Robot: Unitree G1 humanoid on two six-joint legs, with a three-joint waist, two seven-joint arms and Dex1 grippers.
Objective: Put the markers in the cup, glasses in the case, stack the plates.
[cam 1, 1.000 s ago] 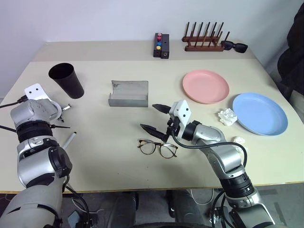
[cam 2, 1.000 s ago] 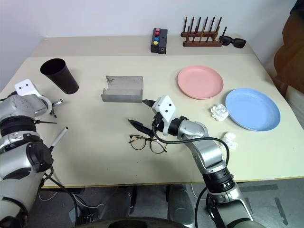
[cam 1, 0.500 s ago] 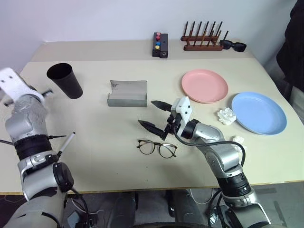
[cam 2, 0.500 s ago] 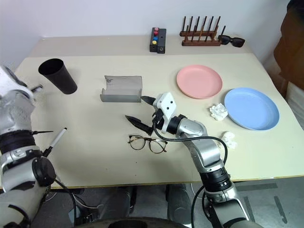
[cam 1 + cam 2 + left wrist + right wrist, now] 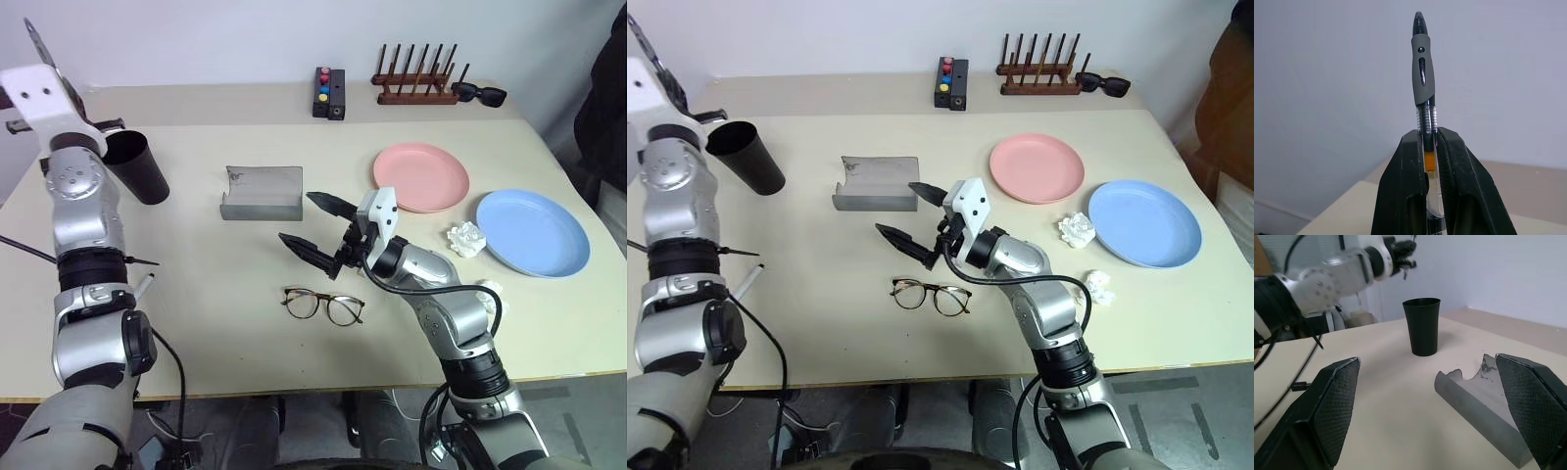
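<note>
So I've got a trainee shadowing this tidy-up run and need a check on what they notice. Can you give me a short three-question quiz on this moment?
1. True or false: the left pincer is shut on a marker.
2. Which plate lies nearer the case? A) pink plate B) blue plate
3. Fill in: the glasses lie on the ____, below the open right pincer.

Key: 1 true; 2 A; 3 table.
</note>
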